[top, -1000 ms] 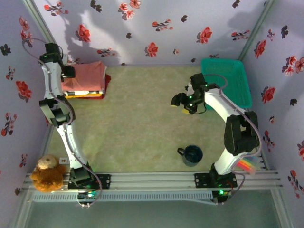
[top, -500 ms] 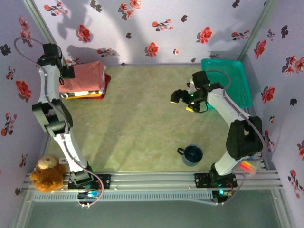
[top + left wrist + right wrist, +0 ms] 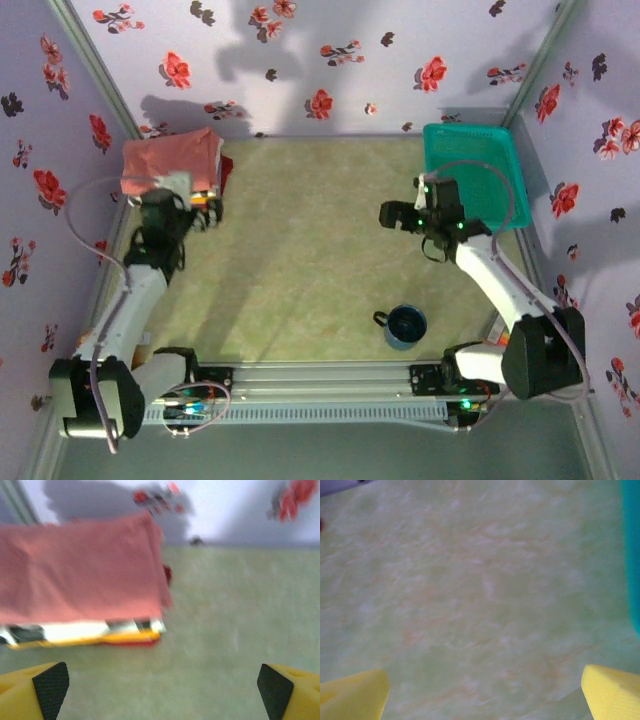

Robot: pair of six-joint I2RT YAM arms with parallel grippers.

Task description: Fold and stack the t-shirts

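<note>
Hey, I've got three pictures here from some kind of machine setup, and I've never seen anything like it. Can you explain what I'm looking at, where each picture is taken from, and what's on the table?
These are two robot arms bolted at the near edge of a table covered with a green mat. The wide picture comes from a camera above and behind them. The other two come from a small camera on each wrist, so the yellow tips at the bottom are that arm's own fingers.

The left gripper faces a neat stack of folded t-shirts. There is a pink shirt on top, then a white shirt with black marks, a yellow shirt and a red shirt at the bottom.

The right gripper hangs over bare mat beside a teal basket. A dark mug stands nearer the arms. Both grippers are open and hold nothing.
</note>
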